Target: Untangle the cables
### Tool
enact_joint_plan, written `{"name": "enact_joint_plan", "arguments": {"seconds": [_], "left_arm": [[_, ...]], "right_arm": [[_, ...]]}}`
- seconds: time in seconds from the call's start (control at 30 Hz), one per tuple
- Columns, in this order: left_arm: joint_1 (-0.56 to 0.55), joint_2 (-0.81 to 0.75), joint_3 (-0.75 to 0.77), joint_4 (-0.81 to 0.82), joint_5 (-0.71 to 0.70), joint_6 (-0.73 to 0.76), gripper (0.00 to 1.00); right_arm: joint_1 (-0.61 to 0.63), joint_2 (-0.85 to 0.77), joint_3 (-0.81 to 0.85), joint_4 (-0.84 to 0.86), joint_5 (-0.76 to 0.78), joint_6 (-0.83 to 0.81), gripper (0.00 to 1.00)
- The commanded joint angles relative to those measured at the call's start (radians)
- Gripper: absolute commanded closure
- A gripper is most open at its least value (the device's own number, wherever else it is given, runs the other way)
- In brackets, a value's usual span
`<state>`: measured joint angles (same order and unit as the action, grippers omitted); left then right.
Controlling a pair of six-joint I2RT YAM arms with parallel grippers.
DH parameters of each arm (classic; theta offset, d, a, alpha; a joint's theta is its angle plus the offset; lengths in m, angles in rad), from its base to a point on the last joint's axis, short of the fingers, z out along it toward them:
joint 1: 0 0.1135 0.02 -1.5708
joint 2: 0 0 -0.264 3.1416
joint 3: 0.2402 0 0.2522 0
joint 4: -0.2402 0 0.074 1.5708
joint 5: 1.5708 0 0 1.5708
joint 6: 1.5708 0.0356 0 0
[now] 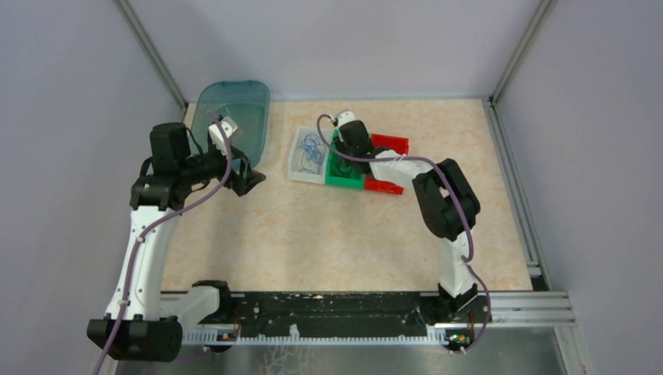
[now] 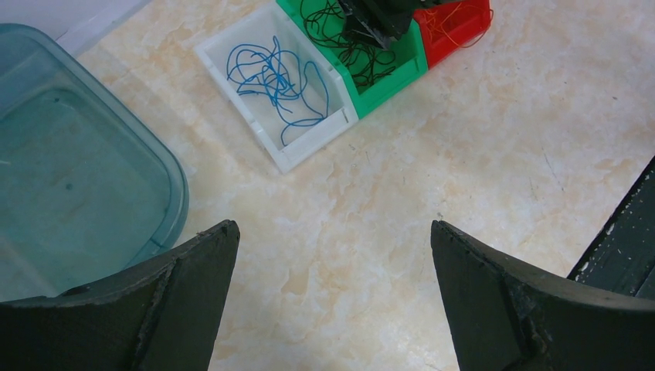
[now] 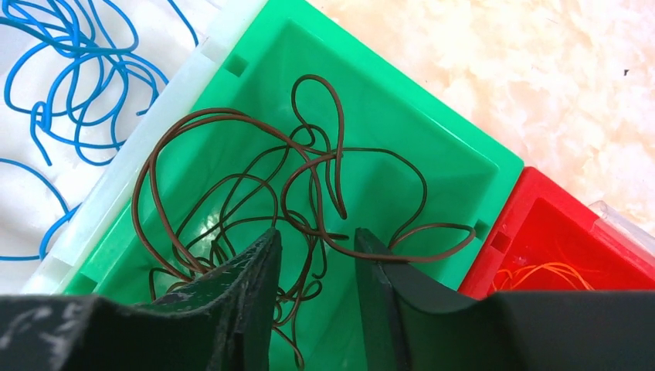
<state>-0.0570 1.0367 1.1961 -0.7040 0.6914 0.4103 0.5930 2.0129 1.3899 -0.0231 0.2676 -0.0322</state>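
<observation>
The cables lie sorted in three small bins set side by side. Blue cables (image 2: 274, 77) curl in the white bin (image 2: 301, 154). Dark brown cables (image 3: 313, 76) loop in the green bin (image 3: 432, 131). Thin orange cables (image 3: 541, 274) sit in the red bin (image 3: 556, 224). My right gripper (image 3: 317, 232) hangs open inside the green bin, its fingers a small gap apart, with brown loops lying under and behind them, none pinched. My left gripper (image 2: 334, 224) stands wide open over bare table, well short of the bins, with nothing between its fingers.
A teal translucent tub (image 2: 77, 162) lies at the far left, close to my left gripper (image 1: 249, 181). The black rail (image 1: 328, 305) runs along the near edge. Grey walls close in the back and both sides.
</observation>
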Motion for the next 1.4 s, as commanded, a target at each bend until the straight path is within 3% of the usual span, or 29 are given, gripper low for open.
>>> {"name": "enact_joint_plan", "arguments": {"seconds": [0.0,0.13,0.2,0.23,0.3,0.33,0.5,0.67,0.83,1.03,1.2,1.37], "left_arm": [[0.001,0.019,0.044,0.022,-0.012,-0.019,0.00],[0.003,0.038,0.074,0.029,-0.019,-0.021,0.00],[0.003,0.043,0.078,0.039,-0.024,-0.023,0.00],[0.003,0.046,0.077,0.048,-0.026,-0.022,0.00],[0.004,0.053,0.065,0.074,-0.033,-0.027,0.00],[0.006,0.057,0.055,0.093,-0.041,-0.034,0.00],[0.036,0.093,-0.067,0.295,-0.056,-0.082,0.00],[0.098,0.139,-0.298,0.595,-0.064,-0.139,0.00],[0.100,0.195,-0.542,0.903,-0.109,-0.185,0.00],[0.101,0.295,-0.719,1.222,-0.157,-0.235,0.00],[0.101,0.363,-0.817,1.446,-0.169,-0.275,0.00],[0.101,0.371,-0.921,1.709,-0.234,-0.256,0.00]], "right_arm": [[0.004,-0.119,0.086,-0.029,0.026,0.008,0.57],[0.004,-0.193,0.108,-0.073,0.044,0.002,0.51],[0.004,-0.236,0.096,-0.087,0.063,-0.004,0.43],[0.004,-0.258,0.086,-0.089,0.074,-0.006,0.33],[0.004,-0.316,0.055,-0.092,0.085,-0.006,0.03],[0.004,-0.345,0.036,-0.087,0.090,-0.005,0.01],[-0.036,-0.583,-0.148,0.003,0.087,0.096,0.01],[-0.237,-0.857,-0.459,0.156,0.073,0.241,0.01],[-0.382,-1.010,-0.776,0.380,0.297,0.235,0.01],[-0.448,-1.007,-1.046,0.561,0.434,0.203,0.01],[-0.485,-0.896,-1.196,0.827,0.387,0.179,0.01],[-0.490,-0.784,-1.233,1.051,0.366,0.163,0.04]]}}
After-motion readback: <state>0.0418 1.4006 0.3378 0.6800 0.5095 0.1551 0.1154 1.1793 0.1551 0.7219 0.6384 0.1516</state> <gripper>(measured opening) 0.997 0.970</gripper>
